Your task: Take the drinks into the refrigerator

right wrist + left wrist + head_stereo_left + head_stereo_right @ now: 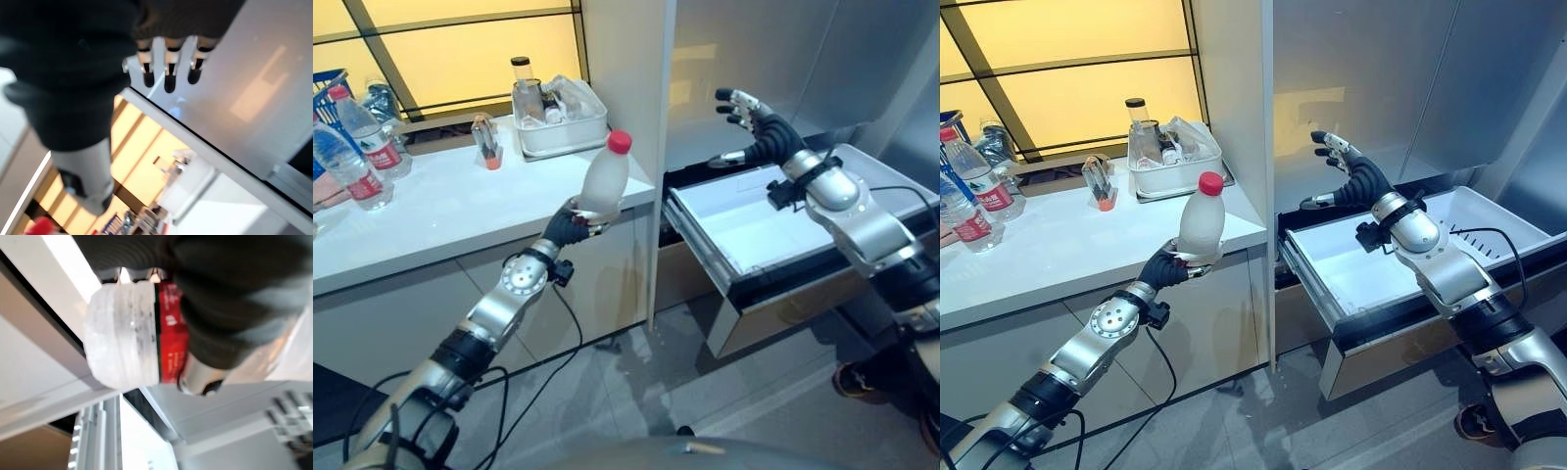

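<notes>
Bottle with a red cap stands upright in the left hand, fingers curled round its lower part, held off the bench's front right corner. The right hand hangs with fingers spread and holding nothing over the back left corner of the pulled-out refrigerator drawer. More bottles stand at the bench's left edge, a white tub near its back right corner.

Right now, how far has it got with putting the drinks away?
Done: the refrigerator drawer is pulled open, with no drinks visible inside. In hand: the left hand grips a red-capped bottle upright at the counter's edge, not yet over the drawer; the right hand hangs open above the drawer. Left: place this bottle, then the bottles at the counter's far left.
</notes>
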